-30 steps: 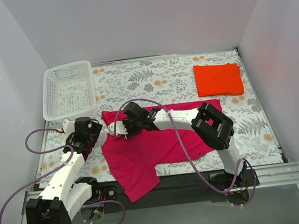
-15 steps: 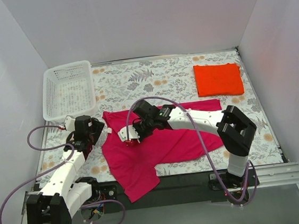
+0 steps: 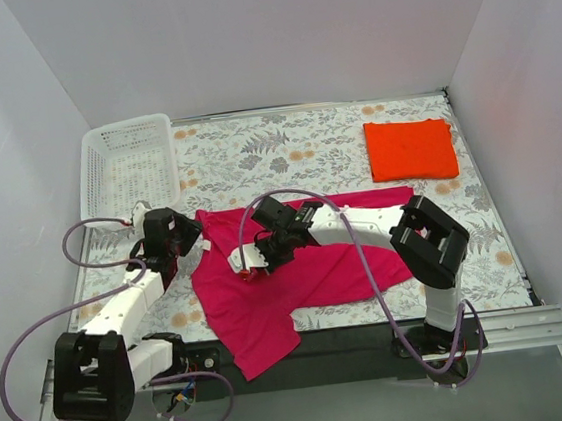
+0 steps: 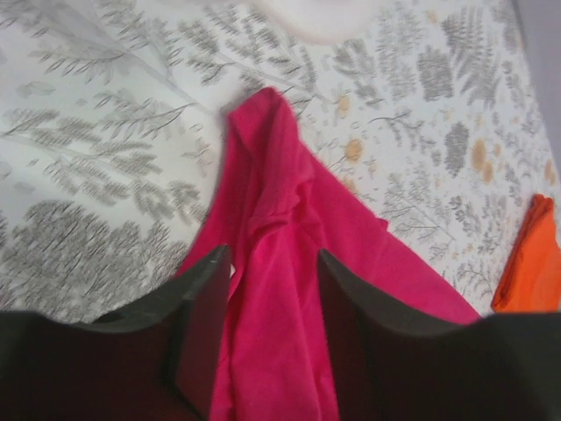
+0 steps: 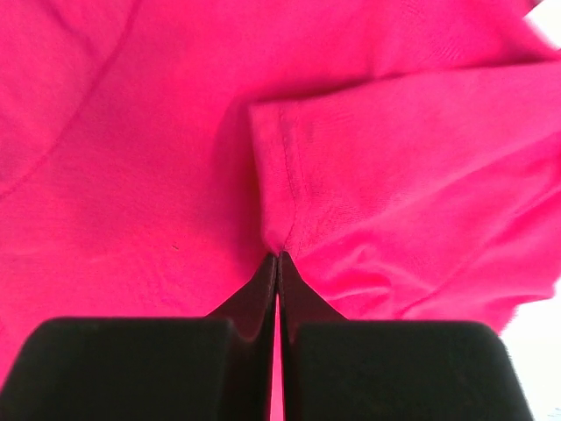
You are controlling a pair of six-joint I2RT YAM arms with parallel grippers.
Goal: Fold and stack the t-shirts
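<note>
The magenta-pink t-shirt (image 3: pixel 308 273) lies crumpled and partly spread at the table's near middle, one flap hanging over the front edge. My right gripper (image 3: pixel 249 268) is shut on a sleeve hem of it (image 5: pixel 289 175), the jaws (image 5: pixel 279 256) pinching the cloth over the shirt's body. My left gripper (image 3: pixel 183 235) is at the shirt's far left corner, its open jaws (image 4: pixel 273 303) on either side of a raised ridge of pink cloth (image 4: pixel 280 202). The orange-red t-shirt (image 3: pixel 411 149) lies folded in a flat rectangle at the back right, with its edge in the left wrist view (image 4: pixel 530 263).
A white perforated basket (image 3: pixel 128 169) stands at the back left, just beyond the left gripper. The floral tablecloth (image 3: pixel 285 150) covers the table between white walls. The right arm (image 3: pixel 363 224) reaches leftward across the pink shirt.
The right gripper has drawn the sleeve hem nearer and to the right across the shirt. The left gripper has moved onto the shirt's far left corner, its jaws narrowing around the cloth ridge.
</note>
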